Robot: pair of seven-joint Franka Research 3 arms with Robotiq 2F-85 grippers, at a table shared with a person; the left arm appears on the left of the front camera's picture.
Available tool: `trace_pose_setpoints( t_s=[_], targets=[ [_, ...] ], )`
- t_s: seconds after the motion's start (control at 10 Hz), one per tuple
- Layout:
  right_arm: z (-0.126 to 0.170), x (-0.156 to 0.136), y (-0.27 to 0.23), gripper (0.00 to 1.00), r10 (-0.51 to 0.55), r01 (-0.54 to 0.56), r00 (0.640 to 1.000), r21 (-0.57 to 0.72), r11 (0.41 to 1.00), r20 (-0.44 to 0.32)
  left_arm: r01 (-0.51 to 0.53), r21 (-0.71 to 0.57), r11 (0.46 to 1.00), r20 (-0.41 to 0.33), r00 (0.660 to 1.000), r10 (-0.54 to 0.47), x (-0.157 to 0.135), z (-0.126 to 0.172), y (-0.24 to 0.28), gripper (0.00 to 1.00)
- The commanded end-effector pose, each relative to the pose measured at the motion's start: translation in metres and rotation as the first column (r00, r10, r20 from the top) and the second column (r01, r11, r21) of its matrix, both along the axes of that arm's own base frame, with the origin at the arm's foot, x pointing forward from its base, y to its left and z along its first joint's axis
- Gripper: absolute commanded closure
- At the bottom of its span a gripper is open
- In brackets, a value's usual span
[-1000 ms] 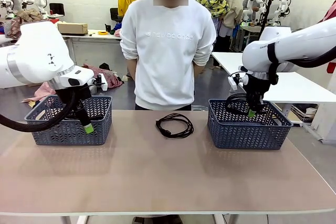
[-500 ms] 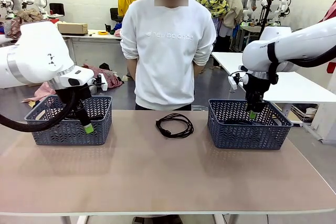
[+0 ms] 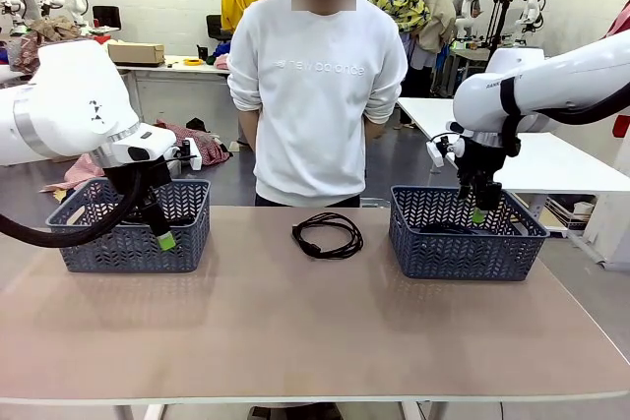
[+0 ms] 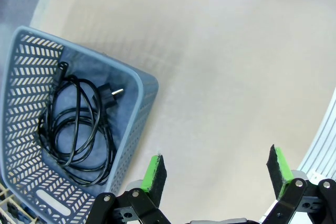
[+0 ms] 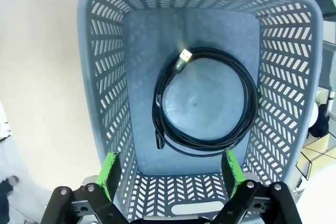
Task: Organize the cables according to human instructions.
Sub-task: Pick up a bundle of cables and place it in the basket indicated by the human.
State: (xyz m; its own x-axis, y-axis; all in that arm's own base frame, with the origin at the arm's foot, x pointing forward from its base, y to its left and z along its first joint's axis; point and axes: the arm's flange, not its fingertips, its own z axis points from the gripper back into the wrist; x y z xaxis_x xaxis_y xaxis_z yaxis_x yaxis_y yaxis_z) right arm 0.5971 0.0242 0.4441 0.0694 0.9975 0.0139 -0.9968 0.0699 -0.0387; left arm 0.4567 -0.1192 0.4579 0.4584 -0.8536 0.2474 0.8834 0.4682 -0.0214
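Observation:
One coiled black cable (image 3: 328, 234) lies on the table between the two baskets, in front of the person. A second cable (image 5: 205, 106) lies as a round coil on the floor of the right grey basket (image 3: 463, 243); my right gripper (image 3: 479, 210) hangs open just above it, its green pads (image 5: 111, 174) apart and holding nothing. A third cable (image 4: 79, 129), with a plug end, lies in the left grey basket (image 3: 128, 233). My left gripper (image 3: 163, 234) stands open and empty over the table at that basket's right front corner.
The person (image 3: 317, 86) stands at the far edge of the table, arms behind the back. The tan tabletop (image 3: 315, 331) stretches bare toward the near edge. A white table (image 3: 571, 164) stands behind the right arm.
My right gripper has opened and let the cable drop into the right basket, then lifted slightly. The left arm has stayed still.

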Motion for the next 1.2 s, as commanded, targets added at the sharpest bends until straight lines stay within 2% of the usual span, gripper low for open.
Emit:
trace_pose_setpoints(
  t_s=[0.0,0.3,0.4,0.5,0.9,1.1],
  targets=[
    [0.004,0.005,0.001,0.00,-0.012,0.012,1.000,0.012,1.000,-0.017,0.002,0.004,1.000,-0.006,1.000,-0.002,-0.001,0.001,0.003,0.00],
    [0.002,-0.001,-0.003,0.00,-0.020,0.020,1.000,0.013,1.000,-0.023,0.002,0.004,1.000,-0.006,1.000,-0.002,-0.001,0.001,0.003,0.00],
    [0.002,-0.003,-0.009,0.00,-0.069,0.069,0.997,0.015,0.997,-0.016,0.002,0.004,1.000,-0.006,1.000,-0.002,-0.001,0.001,0.003,0.00],
    [-0.001,-0.001,-0.001,0.00,-0.001,0.001,1.000,0.000,1.000,-0.014,0.002,0.004,1.000,-0.006,1.000,-0.002,-0.001,0.001,0.003,0.00],
    [-0.001,-0.002,-0.001,0.00,-0.009,0.009,1.000,0.000,1.000,-0.015,0.002,0.004,1.000,-0.006,1.000,-0.002,-0.001,0.001,0.003,0.00],
    [0.013,-0.022,0.021,0.00,-0.114,0.114,0.993,0.036,0.993,0.014,0.002,0.004,1.000,-0.006,1.000,-0.002,-0.001,0.001,0.003,0.00]
  ],
)
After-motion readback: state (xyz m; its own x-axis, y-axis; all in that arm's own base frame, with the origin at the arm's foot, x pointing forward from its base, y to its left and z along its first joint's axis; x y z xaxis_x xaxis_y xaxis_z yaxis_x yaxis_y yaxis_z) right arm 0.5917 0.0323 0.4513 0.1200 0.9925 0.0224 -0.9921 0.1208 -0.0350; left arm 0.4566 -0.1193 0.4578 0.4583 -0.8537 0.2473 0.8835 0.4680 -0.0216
